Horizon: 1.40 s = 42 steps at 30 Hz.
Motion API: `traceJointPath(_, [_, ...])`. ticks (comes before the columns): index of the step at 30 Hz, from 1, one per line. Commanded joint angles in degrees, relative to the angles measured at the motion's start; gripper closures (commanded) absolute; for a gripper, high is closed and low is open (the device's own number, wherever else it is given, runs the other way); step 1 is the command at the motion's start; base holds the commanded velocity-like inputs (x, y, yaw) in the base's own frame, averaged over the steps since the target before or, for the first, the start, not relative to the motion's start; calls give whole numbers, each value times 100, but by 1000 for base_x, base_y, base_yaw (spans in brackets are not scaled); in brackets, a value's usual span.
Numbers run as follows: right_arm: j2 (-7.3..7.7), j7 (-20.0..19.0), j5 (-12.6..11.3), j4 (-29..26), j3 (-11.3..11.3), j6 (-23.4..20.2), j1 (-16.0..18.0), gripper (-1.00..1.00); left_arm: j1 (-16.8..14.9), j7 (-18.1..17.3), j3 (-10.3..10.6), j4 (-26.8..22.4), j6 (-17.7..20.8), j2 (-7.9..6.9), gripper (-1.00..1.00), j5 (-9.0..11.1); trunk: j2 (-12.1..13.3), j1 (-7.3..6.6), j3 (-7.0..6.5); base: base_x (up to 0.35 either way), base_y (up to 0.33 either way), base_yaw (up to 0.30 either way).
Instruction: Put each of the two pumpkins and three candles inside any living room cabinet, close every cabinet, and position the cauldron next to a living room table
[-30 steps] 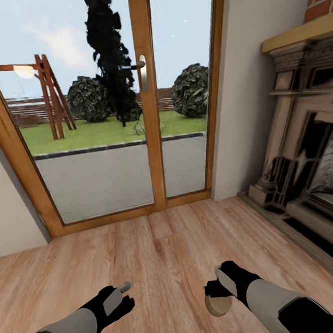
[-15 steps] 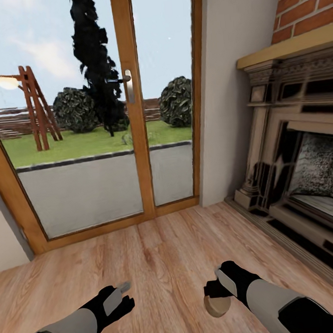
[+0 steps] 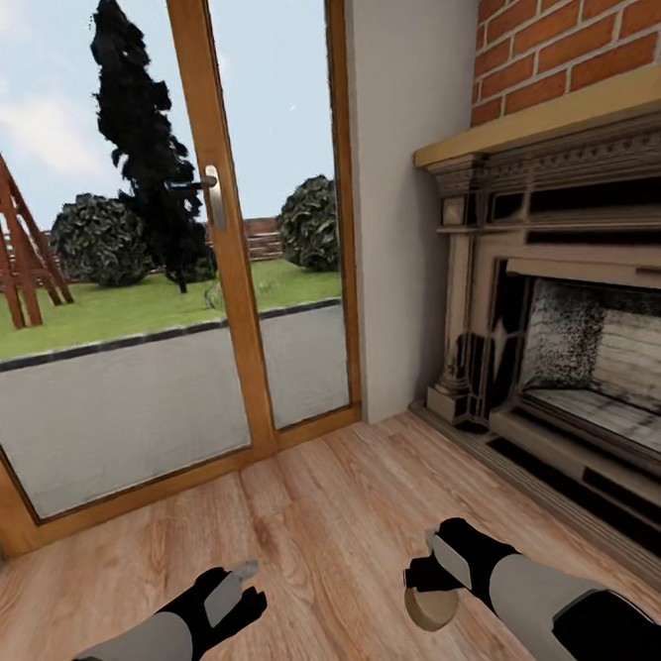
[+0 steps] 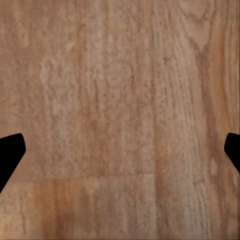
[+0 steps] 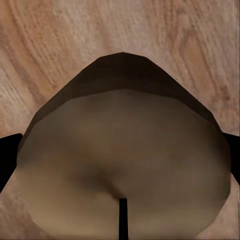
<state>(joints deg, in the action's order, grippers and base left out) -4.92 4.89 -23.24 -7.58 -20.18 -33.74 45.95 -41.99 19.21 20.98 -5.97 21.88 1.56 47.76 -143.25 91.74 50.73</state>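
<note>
Fingers, right: black tips (image 5: 9, 150) at both edges of the right wrist view, closed against the sides of a candle (image 5: 125, 165); wick faces the camera.
Fingers, left: black tips (image 4: 11, 150) at the far edges of the left wrist view, spread wide, nothing between them.

Head view
- Right gripper (image 3: 430, 579): at 5 o'clock, low in frame, gripping the candle (image 3: 432, 606), which hangs just over the wood floor (image 3: 326, 530).
- Left gripper (image 3: 239, 582): at 7 o'clock, above bare floor, holding nothing.
- Glazed door (image 3: 217, 280): at 11 o'clock, wooden frame, lever handle (image 3: 210, 193); lawn, shrubs, dark tree and a wooden frame outside.
- Fireplace (image 3: 581, 351): at 3 o'clock, carved surround, brick wall (image 3: 575, 23) above the mantel.

Left wrist view
- Floor: wood planks (image 4: 120, 100), grain clear.

Right wrist view
- Candle: squat grey-olive cylinder, pale top face, dark side; wood floor (image 5: 50, 45) beyond.
</note>
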Motion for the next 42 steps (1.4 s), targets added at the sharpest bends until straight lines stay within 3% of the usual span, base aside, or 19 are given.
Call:
traceJointPath(1, [0, 44, -62, -9, -31, -25, 2, 100, 1, 39, 47, -14, 25, -4, -100, 58, -1, -4, -13, 0, 0, -272])
traceJointPath(25, [1, 31, -76, 2, -24, -267, 2, 100, 0, 39, 46, -9, 27, -7, -100, 58, 923, -511, -308, 0, 0, -231])
traceJointPath(42, [-8, 43, -66, -1, -39, -218, 2, 100, 3, 39, 55, -9, 27, -6, -100, 58, 1605, -885, -600, 0, 0, -21])
